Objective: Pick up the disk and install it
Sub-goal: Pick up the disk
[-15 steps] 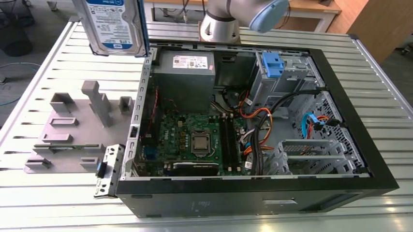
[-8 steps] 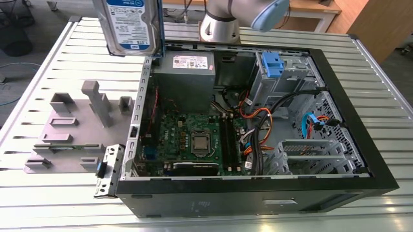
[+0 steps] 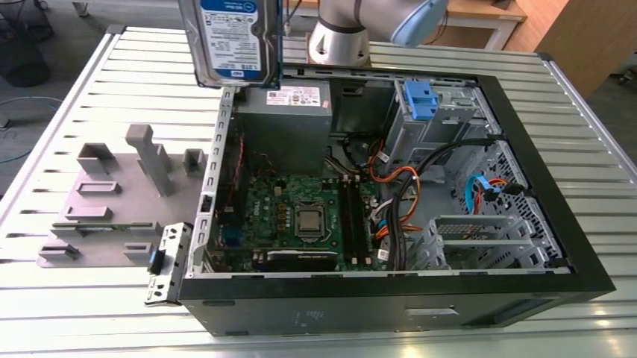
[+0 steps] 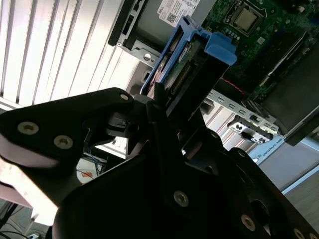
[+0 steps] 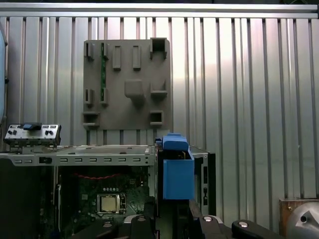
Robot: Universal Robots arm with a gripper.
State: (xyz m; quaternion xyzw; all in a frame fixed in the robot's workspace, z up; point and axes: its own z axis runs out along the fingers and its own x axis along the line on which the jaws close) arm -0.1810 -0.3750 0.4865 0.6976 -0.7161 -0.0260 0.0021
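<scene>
Second wrist view shows jaws clamped on the blue-railed disk (image 4: pixel 192 72) over the case (image 4: pixel 234 104).

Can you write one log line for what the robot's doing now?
tool: shut on the disk | the disk: in the air, by open computer case edge | installed: not yet
</scene>
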